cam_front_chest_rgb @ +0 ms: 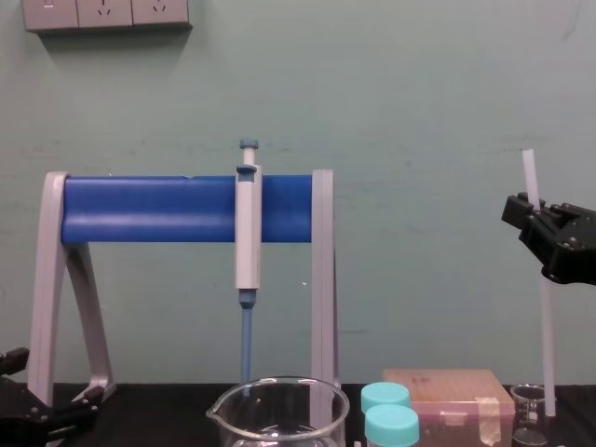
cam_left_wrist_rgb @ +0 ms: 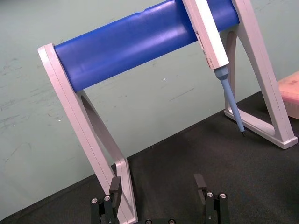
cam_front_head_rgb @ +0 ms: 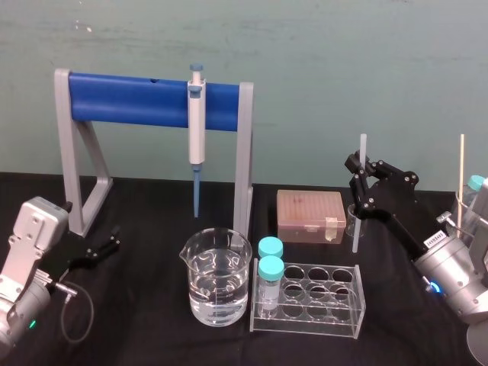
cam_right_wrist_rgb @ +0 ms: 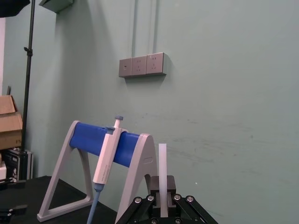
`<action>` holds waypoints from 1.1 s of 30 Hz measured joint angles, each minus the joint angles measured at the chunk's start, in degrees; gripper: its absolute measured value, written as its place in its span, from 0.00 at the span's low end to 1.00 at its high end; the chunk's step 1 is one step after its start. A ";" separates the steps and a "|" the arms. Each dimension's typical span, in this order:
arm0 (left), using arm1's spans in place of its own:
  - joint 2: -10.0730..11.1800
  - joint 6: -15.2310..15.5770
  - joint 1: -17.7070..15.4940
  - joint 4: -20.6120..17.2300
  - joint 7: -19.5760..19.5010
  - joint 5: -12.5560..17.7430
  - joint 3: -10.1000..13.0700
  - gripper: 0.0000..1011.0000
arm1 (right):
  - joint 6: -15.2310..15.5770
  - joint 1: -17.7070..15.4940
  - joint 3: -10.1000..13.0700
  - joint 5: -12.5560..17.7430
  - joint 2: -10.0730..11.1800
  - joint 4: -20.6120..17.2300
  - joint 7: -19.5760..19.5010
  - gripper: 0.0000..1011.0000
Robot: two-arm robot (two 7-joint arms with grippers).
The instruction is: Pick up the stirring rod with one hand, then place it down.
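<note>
Because the right hand (cam_front_head_rgb: 361, 175) pinches the stirring rod (cam_front_head_rgb: 363, 149) close to its upper end, most of the rod's length hangs free below the grip, upright and leaning only slightly. Its lower tip hangs in front of the small glass beaker (cam_front_chest_rgb: 528, 410), outside the rim. Any move toward the beaker before the tip is clearly above that rim would likely catch the glass and tip the beaker, or lever the rod out of the grip. The rod looks smooth and thin, so it may also slide down through the fingers. Let go upright on the black surface (cam_front_head_rgb: 152, 335), it would topple toward the pink box (cam_front_head_rgb: 310, 216) or the tube rack (cam_front_head_rgb: 309, 297). The left hand (cam_front_head_rgb: 113, 242) lies parked low on the left, fingers spread wide.
</note>
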 joint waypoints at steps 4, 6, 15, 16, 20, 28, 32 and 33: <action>0.00 0.00 0.00 0.00 0.00 0.00 0.00 0.99 | 0.00 0.00 0.00 0.00 0.00 0.00 0.00 0.07; 0.00 0.00 0.00 0.00 0.00 0.00 0.00 0.99 | 0.00 0.00 0.00 0.00 0.00 0.00 0.00 0.07; 0.00 0.00 0.00 0.00 0.00 0.00 0.00 0.99 | 0.00 0.00 0.00 0.00 0.00 0.00 0.00 0.07; 0.00 0.00 0.00 0.00 0.00 0.00 0.00 0.99 | 0.00 0.00 0.00 0.00 0.00 0.00 0.00 0.07; 0.00 0.00 0.00 0.00 0.00 0.00 0.00 0.99 | 0.00 0.00 0.00 0.00 0.00 0.00 0.00 0.07; 0.00 0.00 0.00 0.00 0.00 0.00 0.00 0.99 | 0.00 0.00 0.00 0.00 0.00 0.00 0.00 0.07; 0.00 0.00 0.00 0.00 0.00 0.00 0.00 0.99 | 0.00 0.00 0.00 0.00 0.00 0.00 0.00 0.07; 0.00 0.00 0.00 0.00 0.00 0.00 0.00 0.99 | 0.00 0.00 0.00 0.00 0.00 0.00 0.00 0.07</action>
